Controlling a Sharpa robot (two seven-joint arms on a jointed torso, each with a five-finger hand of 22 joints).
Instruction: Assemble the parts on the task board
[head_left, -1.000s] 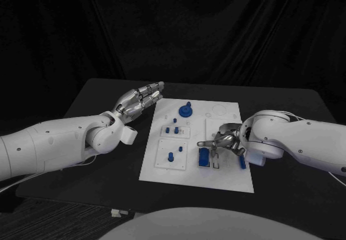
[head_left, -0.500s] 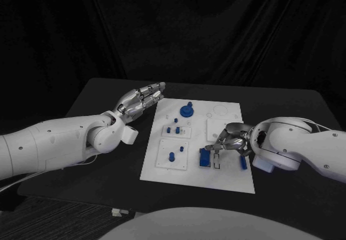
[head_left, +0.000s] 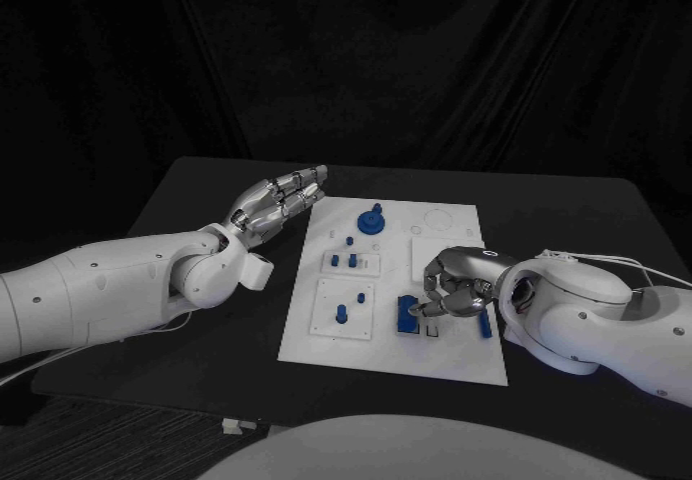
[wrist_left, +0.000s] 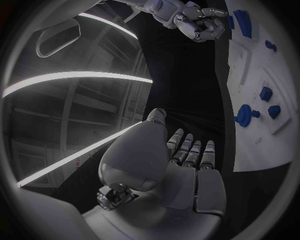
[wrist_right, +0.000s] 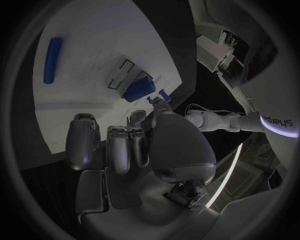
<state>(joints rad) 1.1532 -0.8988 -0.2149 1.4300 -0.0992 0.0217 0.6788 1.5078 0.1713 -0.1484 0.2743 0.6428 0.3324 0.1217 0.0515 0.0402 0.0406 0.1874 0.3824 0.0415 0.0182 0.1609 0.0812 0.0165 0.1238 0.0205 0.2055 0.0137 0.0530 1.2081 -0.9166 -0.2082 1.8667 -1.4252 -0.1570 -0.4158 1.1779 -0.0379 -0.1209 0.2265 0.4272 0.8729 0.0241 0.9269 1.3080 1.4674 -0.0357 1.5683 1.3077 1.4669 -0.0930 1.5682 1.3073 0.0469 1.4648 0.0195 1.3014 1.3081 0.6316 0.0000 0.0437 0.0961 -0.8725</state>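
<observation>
The white task board (head_left: 447, 352) lies mid-table. Over its right half hovers my right hand (head_left: 459, 283), fingers curled in with nothing in them. One fingertip (wrist_right: 156, 104) points down beside a blue rectangular block (head_left: 408, 316) (wrist_right: 139, 88) that lies on the board; I cannot tell if they touch. A blue rod (head_left: 486, 323) (wrist_right: 52, 59) lies flat just right of the hand. A blue knob (head_left: 372, 220) (wrist_left: 245, 114) stands at the board's far end. Small blue pegs (head_left: 346, 260) stand in the left plates. My left hand (head_left: 277, 205) (wrist_left: 187, 165) hangs empty, fingers straight, off the board's far left corner.
The board sits on a black table (head_left: 188, 200) with dark curtains behind. Another blue peg (head_left: 342, 313) stands in the near-left plate. Bare tabletop lies on both sides of the board, and my right forearm (head_left: 606, 320) crosses the right side.
My right hand has turned and eased its fingers slightly open above the blue block, and the forearm has swung nearer. The block, rod and left hand stay put.
</observation>
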